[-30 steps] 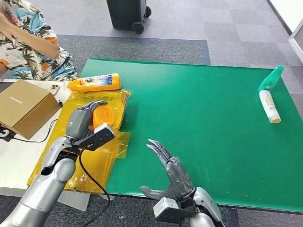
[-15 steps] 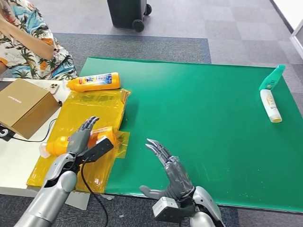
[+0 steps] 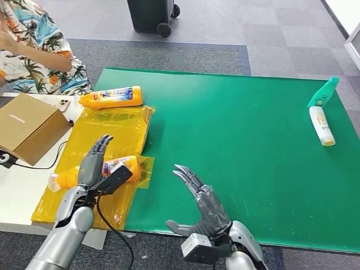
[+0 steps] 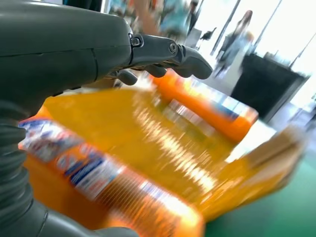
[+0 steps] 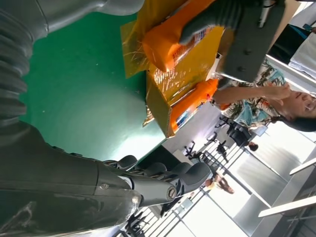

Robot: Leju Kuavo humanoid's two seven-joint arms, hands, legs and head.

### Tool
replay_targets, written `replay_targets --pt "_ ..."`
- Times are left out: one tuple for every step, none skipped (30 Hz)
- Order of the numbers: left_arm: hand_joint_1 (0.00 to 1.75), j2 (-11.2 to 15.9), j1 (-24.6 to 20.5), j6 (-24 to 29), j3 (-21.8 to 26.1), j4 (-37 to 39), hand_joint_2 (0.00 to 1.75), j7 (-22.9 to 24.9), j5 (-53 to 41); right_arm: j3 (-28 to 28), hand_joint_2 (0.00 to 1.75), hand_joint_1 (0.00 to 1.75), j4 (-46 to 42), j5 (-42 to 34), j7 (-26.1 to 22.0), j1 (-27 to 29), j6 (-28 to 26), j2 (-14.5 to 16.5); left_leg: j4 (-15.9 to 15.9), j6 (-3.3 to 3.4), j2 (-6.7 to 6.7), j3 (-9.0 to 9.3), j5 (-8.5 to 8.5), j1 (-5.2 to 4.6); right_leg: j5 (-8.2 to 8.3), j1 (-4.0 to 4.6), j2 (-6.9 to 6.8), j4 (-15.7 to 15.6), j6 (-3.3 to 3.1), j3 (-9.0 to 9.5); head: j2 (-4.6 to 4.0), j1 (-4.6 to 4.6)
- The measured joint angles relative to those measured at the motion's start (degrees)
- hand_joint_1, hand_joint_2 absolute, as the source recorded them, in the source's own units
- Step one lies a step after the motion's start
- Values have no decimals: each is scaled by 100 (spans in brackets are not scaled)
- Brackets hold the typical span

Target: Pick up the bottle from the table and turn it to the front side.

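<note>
An orange bottle with a colourful label lies on its side on the yellow sheet, its pale cap toward the left. My left hand hovers over its middle with fingers stretched out and apart, not gripping it. In the blurred left wrist view the bottle lies just under the hand, whose fingers are well clear of it. My right hand is open and holds nothing at the green mat's near edge. The right wrist view shows this bottle too.
A second orange bottle lies at the sheet's far edge. A cardboard box sits on the white table to the left, near a person in a patterned shirt. White and green bottles lie far right. A black bin stands beyond.
My left hand held the orange bottle a second ago. The bottle now lies on the yellow sheet, and the hand has let go, straightened its fingers and drawn back a little. The right hand stayed put.
</note>
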Motion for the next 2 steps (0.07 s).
replay_targets --pt "0 -55 54 290 19 -118 175 -281 164 6 175 0 1 1 4 -5 -7 0 0 0 0 -1 0 0 0 0 0 0 0 -1 0 1" --pt "0 -83 87 454 30 -183 175 -438 252 9 175 0 1 2 6 -7 -11 0 0 0 0 -2 0 0 0 0 -1 0 0 -1 0 0"
